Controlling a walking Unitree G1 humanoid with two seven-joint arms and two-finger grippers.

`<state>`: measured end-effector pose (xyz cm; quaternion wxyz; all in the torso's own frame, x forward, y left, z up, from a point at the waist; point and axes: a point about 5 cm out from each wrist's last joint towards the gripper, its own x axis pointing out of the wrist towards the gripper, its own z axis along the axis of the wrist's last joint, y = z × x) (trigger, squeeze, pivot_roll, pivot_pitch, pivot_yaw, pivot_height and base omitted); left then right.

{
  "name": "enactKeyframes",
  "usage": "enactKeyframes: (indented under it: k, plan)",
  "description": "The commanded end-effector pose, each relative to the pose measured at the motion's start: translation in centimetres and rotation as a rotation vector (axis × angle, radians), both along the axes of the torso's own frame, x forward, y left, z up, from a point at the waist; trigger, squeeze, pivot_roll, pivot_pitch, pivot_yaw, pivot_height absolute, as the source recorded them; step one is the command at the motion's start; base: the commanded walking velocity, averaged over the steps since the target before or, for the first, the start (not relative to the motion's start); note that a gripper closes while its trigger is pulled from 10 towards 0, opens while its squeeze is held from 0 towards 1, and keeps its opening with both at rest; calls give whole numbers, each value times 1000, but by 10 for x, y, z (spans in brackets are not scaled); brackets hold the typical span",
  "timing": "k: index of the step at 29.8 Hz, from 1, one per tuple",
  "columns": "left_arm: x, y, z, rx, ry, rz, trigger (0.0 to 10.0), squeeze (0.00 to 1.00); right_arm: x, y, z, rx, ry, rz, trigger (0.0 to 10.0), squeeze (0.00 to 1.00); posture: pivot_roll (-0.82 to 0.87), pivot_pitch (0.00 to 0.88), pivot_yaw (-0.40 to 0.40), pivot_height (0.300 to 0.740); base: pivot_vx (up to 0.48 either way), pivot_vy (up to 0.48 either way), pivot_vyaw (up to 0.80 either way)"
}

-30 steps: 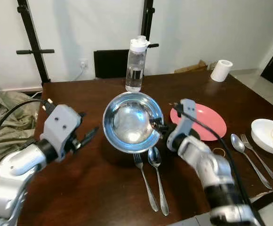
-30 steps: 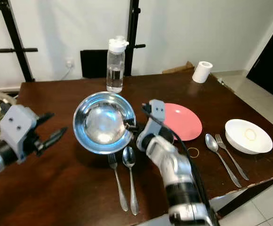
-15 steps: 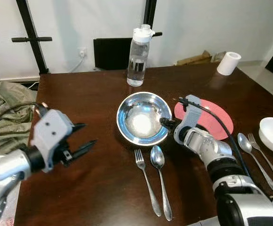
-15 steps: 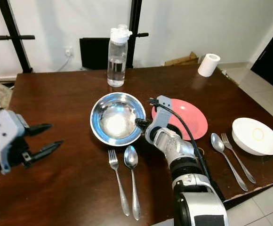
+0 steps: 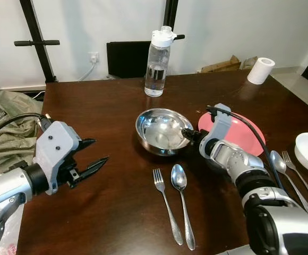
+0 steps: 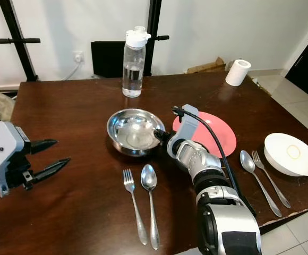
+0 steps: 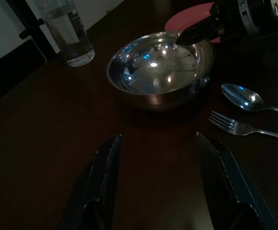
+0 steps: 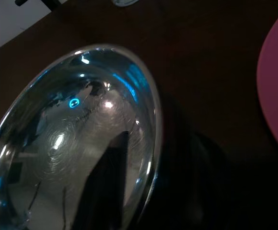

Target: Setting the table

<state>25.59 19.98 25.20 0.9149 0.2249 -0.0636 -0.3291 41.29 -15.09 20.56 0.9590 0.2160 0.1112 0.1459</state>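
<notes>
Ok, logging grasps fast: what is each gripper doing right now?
Left gripper: open, holding nothing, hovering over the table.
Right gripper: open around the rim of the metal bowl.

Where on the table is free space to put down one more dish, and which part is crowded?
Bare wood lies between the left gripper and the steel bowl, and behind the bowl left of the water bottle. It is crowded from the bowl, with the right gripper open around its rim, past the pink plate to the white bowl.
</notes>
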Motion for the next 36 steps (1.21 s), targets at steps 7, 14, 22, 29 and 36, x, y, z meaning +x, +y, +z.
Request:
enactKeyframes:
  k: [7, 14, 22, 29, 36]
  plan:
    - [-1, -11, -11, -18, 37, -23, 10000, 0, 3, -10, 24, -40, -136, -13, 10000, 0, 246, 153, -6, 740, 0, 0, 0]
    - [5, -18, -17, -71, 30, 17, 10000, 0, -12, -17, 58, -194, -431, -58, 10000, 0, 240, 147, -1, 740, 0, 0, 0]
    - [30, -18, -41, -286, 12, 392, 10000, 0, -74, -5, 34, -224, -652, -114, 10000, 0, 187, 144, 16, 740, 0, 0, 0]
    - [30, -18, -60, -309, 28, 510, 10000, 0, -103, 13, -11, -209, -567, -155, 10000, 0, 170, 133, 21, 740, 0, 0, 0]
    - [33, -21, -65, -327, 16, 563, 10000, 0, -114, 16, -21, -250, -535, -160, 10000, 0, 165, 118, 27, 740, 0, 0, 0]
